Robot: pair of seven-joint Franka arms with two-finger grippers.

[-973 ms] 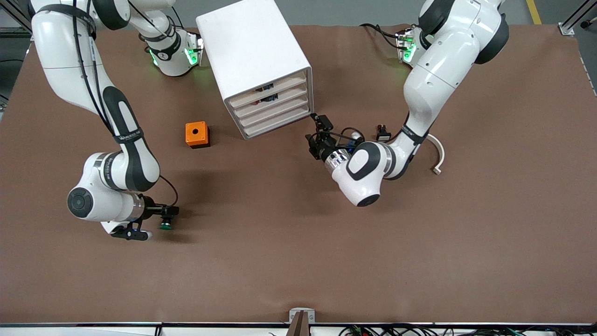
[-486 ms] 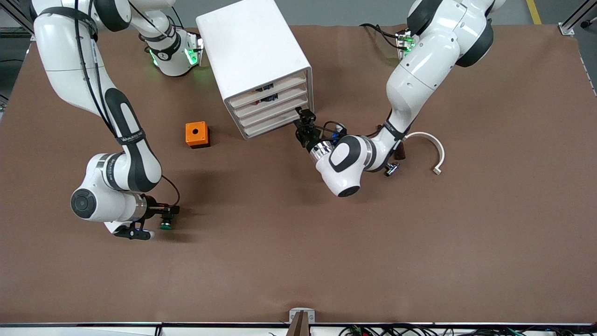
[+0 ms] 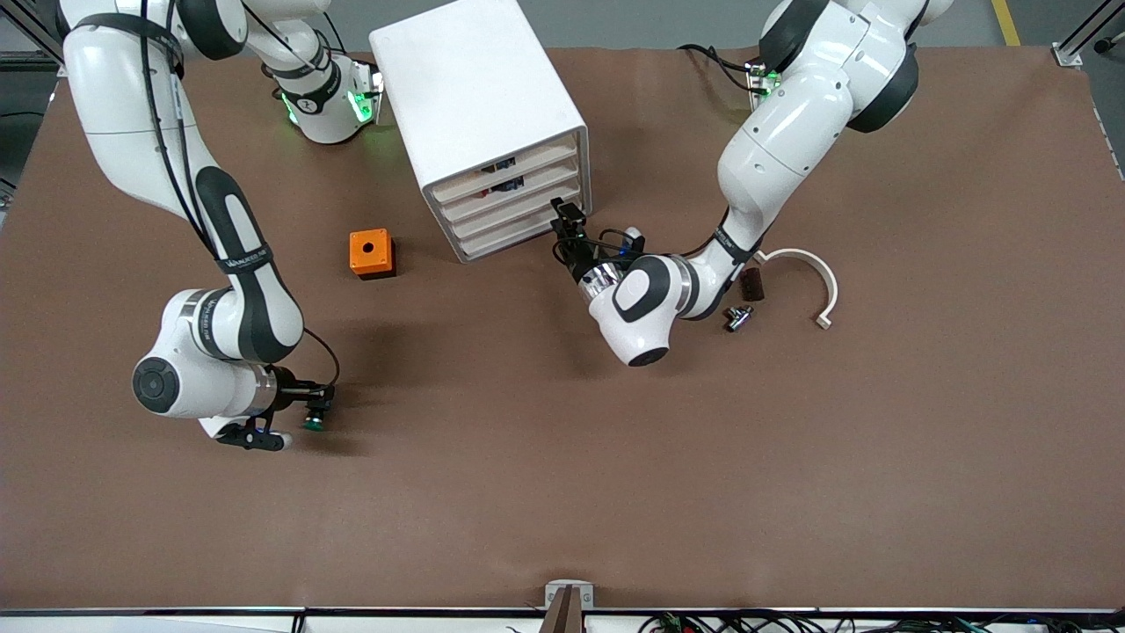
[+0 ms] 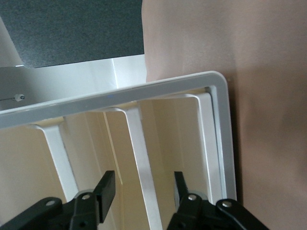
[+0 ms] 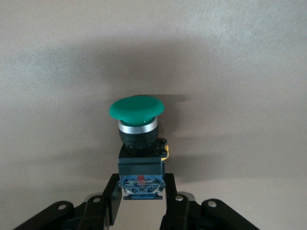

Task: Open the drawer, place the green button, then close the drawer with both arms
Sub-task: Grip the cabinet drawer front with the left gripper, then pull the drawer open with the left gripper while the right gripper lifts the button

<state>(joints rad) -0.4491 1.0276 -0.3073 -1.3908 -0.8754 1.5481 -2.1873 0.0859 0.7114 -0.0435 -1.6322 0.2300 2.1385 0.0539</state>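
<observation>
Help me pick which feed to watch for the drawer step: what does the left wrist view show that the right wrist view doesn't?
Only the left wrist view shows the white cabinet close up, with the left tool open in front of a white divider between its drawers. Only the right wrist view shows the green-capped button, with the right tool shut on its black-and-blue body. Both show the brown table and their own tool's black fingers.
</observation>
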